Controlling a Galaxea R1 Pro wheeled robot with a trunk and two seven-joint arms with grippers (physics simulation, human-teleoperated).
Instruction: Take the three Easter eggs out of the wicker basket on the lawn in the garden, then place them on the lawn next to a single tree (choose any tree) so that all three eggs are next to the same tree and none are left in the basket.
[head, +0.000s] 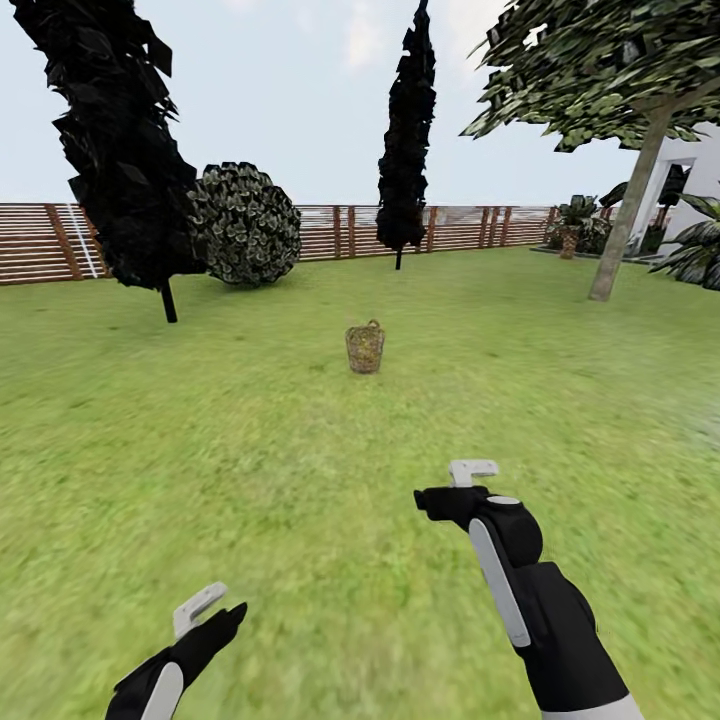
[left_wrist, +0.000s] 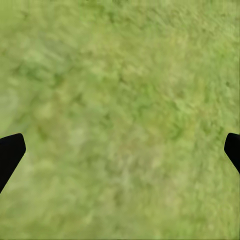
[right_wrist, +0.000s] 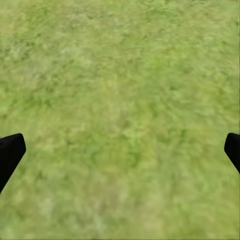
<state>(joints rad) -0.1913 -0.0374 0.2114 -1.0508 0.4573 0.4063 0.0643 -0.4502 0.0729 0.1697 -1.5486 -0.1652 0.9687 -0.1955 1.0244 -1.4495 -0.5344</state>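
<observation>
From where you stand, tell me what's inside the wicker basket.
The small brown open-weave wicker basket stands far off on the green lawn. Yellowish patches show through its weave; whether they are eggs cannot be told.

The basket stands too far off on the lawn for me to tell what lies inside it. My left arm is cut off at the picture's bottom edge. The tree loses its crown past the top right corner.

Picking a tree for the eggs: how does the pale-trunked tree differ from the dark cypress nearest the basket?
The pale-trunked tree has a thick, leaning grey-brown trunk and a broad green canopy; the dark cypress is a near-black narrow column on a thin stem. The tree stands far right by the white building, the cypress left of the wicker basket. Both stand on the lawn.
</observation>
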